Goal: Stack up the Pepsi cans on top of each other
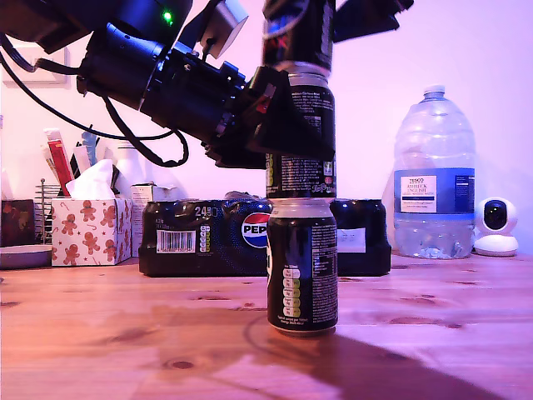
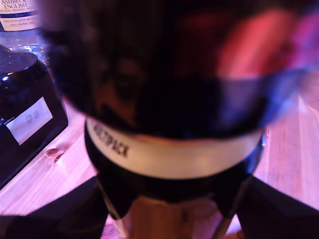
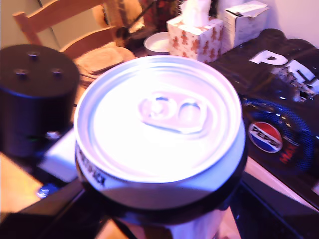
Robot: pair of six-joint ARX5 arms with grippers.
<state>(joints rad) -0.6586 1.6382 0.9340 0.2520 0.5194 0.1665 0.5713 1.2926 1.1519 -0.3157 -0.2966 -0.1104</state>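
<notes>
While the tissue box (image 1: 90, 231) holds a tissue (image 1: 93, 179) poking out, my first gripper (image 2: 169, 219) clenches the middle Pepsi can (image 1: 301, 175) standing on the bottom Pepsi can (image 1: 301, 267), and my second gripper (image 3: 164, 219) grasps the top Pepsi can (image 1: 298, 33) just above.

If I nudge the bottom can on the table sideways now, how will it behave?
The bottom can is tall and narrow-based, so a high push would probably tip it; once down, its round body should roll. Its glossy skin likely slides easily on the table. The middle can and top can above could topple with it.
</notes>
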